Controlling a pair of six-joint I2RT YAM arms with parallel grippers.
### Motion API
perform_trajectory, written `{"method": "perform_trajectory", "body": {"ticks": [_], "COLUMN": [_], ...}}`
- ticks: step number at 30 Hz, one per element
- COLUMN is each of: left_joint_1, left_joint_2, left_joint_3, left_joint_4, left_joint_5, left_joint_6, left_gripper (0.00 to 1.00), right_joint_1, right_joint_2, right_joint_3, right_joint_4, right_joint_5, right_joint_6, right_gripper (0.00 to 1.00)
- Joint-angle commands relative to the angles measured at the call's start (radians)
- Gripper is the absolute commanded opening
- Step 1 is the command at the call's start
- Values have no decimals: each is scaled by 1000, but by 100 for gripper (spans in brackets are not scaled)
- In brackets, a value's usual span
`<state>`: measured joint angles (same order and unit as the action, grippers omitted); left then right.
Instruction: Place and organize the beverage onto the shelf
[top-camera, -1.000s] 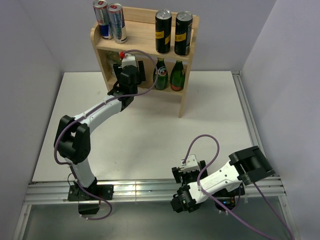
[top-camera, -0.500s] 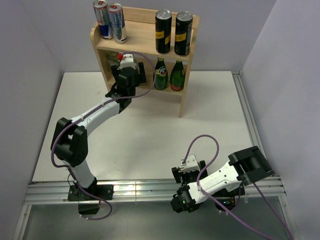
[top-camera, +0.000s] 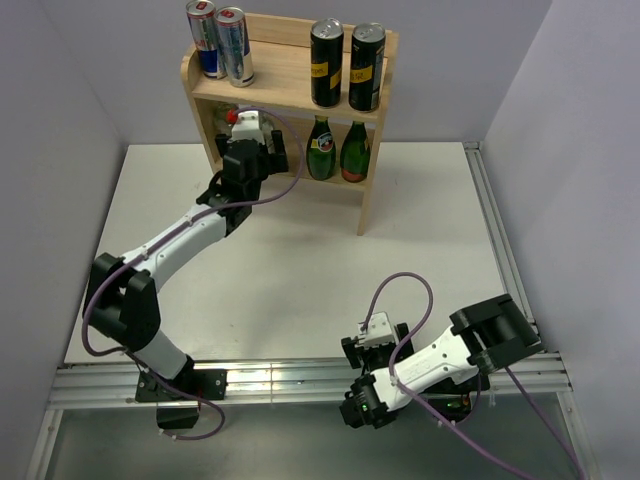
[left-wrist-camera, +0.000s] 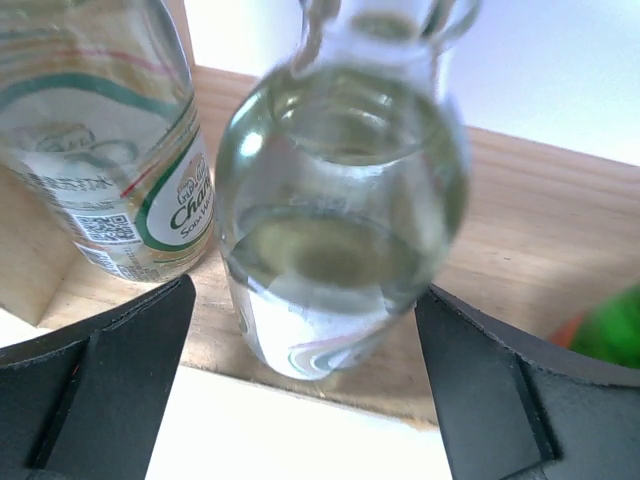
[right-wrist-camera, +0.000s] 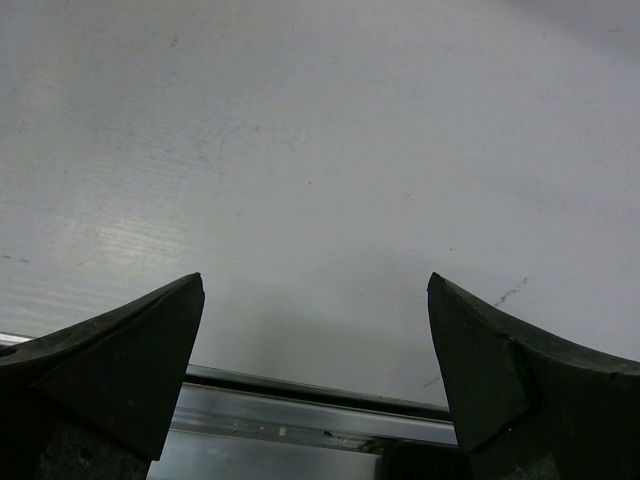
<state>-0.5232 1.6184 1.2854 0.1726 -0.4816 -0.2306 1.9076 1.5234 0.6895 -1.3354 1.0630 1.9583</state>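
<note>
Bottle (left-wrist-camera: 340, 230) set on the shelf's (top-camera: 285, 72) lower tier
Next, left pincer (left-wrist-camera: 300, 300), wide around it, backs straight out; right pincer (right-wrist-camera: 315, 290) wide, idle.

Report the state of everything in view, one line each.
shelf, upright, both tiers stocked.
blue cans, standing on top tier.
black cans, standing on top tier.
green bottles, standing on lower tier.
clear bottles, on lower tier.
left fingers, open around one clear bottle.
right fingers, open, empty.
</note>
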Motion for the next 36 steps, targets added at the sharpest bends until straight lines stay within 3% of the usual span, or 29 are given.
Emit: {"method": "perform_trajectory", "body": {"ticks": [1,15,23,30,36], "left_joint_1": [-4,-17,-80,-309,-373], "left_joint_2": [-71,-201,-440,-762,-1008], "left_joint_3": [-17,-119,-305,-483,-474], "left_joint_4": [21,-27,-140,-344,-533], "left_joint_5": [52,132,92,-139,-264], "left_joint_6": [-6,-56,-125,-237,-319], "left_gripper": [99,99,99,99,99], "right_joint_1": [11,24,34,47,47], "right_joint_2": [18,29,-34,-103,-216], "right_joint_3": [34,35,64,307,577], "right_joint_4": [-97,-108,-108,-108,-108], "right_joint_5": [9,-3,57,222,403], "right_joint_6": [544,562,501,116,-313], "right_gripper": [100,100,100,100,100]}}
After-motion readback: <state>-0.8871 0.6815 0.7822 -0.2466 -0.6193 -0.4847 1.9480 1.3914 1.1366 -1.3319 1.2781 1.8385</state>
